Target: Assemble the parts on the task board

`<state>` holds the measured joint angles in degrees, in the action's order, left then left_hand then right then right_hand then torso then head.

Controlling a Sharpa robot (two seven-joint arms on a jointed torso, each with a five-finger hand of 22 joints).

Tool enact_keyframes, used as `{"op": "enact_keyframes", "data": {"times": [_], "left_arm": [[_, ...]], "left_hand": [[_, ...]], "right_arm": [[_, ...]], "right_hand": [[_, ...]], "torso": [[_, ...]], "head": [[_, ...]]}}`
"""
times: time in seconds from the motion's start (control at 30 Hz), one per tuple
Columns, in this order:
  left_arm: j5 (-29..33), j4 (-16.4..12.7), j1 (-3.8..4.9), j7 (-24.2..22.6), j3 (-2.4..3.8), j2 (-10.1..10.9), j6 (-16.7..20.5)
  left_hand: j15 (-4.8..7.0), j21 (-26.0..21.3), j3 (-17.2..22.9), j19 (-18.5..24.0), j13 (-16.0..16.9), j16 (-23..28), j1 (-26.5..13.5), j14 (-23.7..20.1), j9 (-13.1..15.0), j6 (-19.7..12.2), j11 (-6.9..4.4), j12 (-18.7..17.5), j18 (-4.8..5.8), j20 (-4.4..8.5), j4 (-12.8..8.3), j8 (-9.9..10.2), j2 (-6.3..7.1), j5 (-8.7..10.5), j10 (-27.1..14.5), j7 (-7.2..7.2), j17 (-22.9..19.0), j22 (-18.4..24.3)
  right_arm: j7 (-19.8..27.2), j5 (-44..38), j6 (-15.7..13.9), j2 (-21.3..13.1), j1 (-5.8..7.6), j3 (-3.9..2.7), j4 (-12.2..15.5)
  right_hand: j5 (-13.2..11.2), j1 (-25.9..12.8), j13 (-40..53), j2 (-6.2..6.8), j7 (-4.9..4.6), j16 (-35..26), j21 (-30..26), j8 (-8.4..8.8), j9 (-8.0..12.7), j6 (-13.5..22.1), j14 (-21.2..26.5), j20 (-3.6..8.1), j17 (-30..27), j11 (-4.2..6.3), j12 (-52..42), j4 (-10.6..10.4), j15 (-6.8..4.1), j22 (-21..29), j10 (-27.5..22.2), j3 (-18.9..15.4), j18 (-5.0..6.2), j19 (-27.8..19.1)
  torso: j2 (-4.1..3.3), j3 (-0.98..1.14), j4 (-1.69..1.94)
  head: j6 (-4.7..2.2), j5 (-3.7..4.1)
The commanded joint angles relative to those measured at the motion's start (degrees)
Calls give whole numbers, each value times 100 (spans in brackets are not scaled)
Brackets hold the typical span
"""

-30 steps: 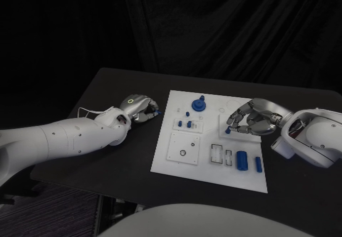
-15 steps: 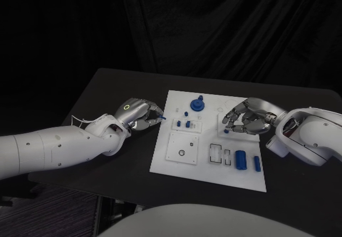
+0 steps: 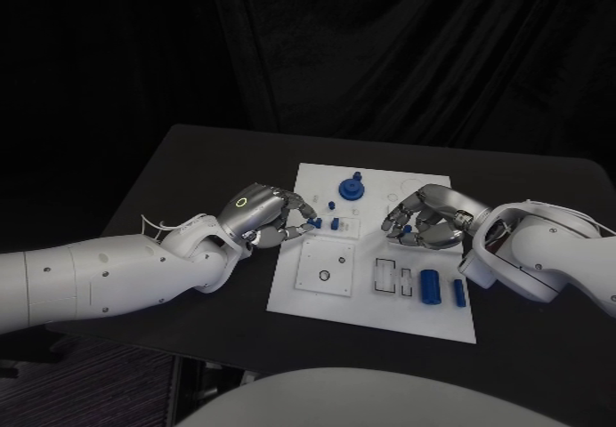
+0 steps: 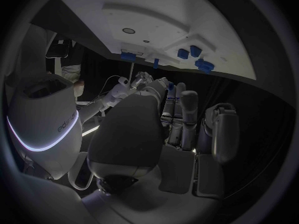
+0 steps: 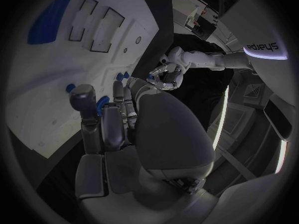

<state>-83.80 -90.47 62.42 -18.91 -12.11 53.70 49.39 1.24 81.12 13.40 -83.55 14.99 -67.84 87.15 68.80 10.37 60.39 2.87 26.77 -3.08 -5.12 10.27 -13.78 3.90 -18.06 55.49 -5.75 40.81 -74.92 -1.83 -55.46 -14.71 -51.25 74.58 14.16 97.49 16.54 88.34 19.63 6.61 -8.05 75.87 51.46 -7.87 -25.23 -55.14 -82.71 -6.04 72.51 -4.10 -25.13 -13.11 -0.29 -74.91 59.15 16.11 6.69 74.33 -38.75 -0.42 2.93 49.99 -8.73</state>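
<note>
White task board (image 3: 366,307) mid-frame on the black table (image 3: 192,178), left hand (image 3: 272,216) at its left edge pinching a small blue part (image 3: 312,222), right hand (image 3: 426,218) curled over another blue part (image 3: 404,229), blue cylinders (image 3: 430,285) lower right, blue knob (image 3: 351,188) at top.

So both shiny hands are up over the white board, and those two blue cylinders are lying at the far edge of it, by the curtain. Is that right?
Not quite. The head view shows both the left hand and the right hand over the white board, but the two blue cylinders lie near its front edge, on the robot's right, not at the far edge.
</note>
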Motion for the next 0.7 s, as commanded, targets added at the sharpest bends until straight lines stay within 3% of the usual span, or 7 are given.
{"op": "enact_keyframes", "data": {"times": [0.03,0.27,0.43,0.7], "left_arm": [[16,-39,14,-207,3,-65,13],[16,-60,10,-244,3,-214,-49],[16,-52,7,-270,3,-332,-96],[15,-48,4,-300,3,-459,-154]], "left_hand": [[-25,17,38,-1,-9,34,49,-5,206,55,4,-35,72,-6,-14,-27,16,-7,56,26,-2,-1127],[-34,22,46,-5,-13,32,56,0,211,51,8,-40,74,-13,-17,-27,11,-4,70,19,-2,-1130],[-38,23,49,-6,-15,29,60,6,214,47,10,-42,75,-16,-18,-27,8,-2,76,15,5,-1131],[-45,30,55,-12,-18,25,66,12,217,37,15,-46,77,-22,-21,-23,4,2,85,7,6,-1136]], "right_arm": [[38,-22,-94,67,-69,-1,-35],[77,-22,-169,279,-180,-2,-128],[99,-22,-221,399,-218,-2,-172],[97,93,-225,519,-259,-2,-231]], "right_hand": [[-78,-94,5,-73,10,-4,-33,18,30,-12,14,-4,15,4,-49,-92,30,-568,-13,-34,38,-51],[-167,-473,34,-169,43,25,-61,-2,111,-66,0,-5,31,18,-135,-324,24,-560,6,-193,44,-45],[-408,-802,50,-266,29,18,-112,30,206,-15,12,-13,9,3,-183,-342,35,-550,-42,-334,48,-50],[-520,-1026,64,-365,5,11,-145,75,303,46,23,-26,-10,-17,-224,-346,50,-547,-85,-421,49,-51]], "torso": [[5,-6,5],[0,1,-17],[-5,5,-12],[-17,4,-17]], "head": [[1,31],[1,79],[1,101],[1,130]]}}
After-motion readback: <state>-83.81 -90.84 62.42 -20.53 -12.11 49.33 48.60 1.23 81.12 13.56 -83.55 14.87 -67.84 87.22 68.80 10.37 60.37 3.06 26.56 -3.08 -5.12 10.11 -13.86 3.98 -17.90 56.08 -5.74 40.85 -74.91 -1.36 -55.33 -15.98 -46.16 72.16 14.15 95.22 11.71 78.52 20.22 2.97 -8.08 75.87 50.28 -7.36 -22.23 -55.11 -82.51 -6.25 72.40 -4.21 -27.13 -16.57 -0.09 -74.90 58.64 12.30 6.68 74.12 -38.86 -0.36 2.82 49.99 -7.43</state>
